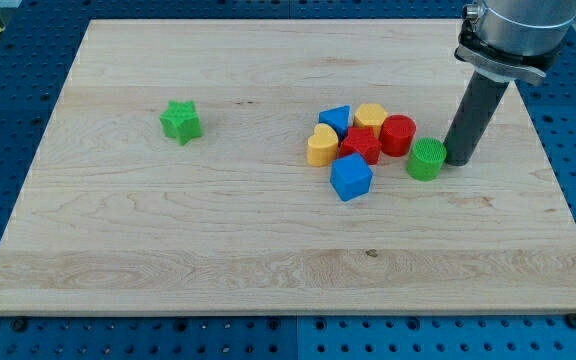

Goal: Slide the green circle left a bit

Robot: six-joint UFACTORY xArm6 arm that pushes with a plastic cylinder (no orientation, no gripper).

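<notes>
The green circle is a short green cylinder standing on the wooden board at the view's right. My tip rests on the board just to the right of it, touching or nearly touching its right side. The dark rod rises from there toward the view's top right. To the left of the green circle lies a tight cluster: a red cylinder, a red star, a yellow block, a yellow heart, a blue triangle-like block and a blue cube-like block.
A green star lies alone at the view's left. The board sits on a blue perforated table. The board's right edge is a short way to the right of my tip.
</notes>
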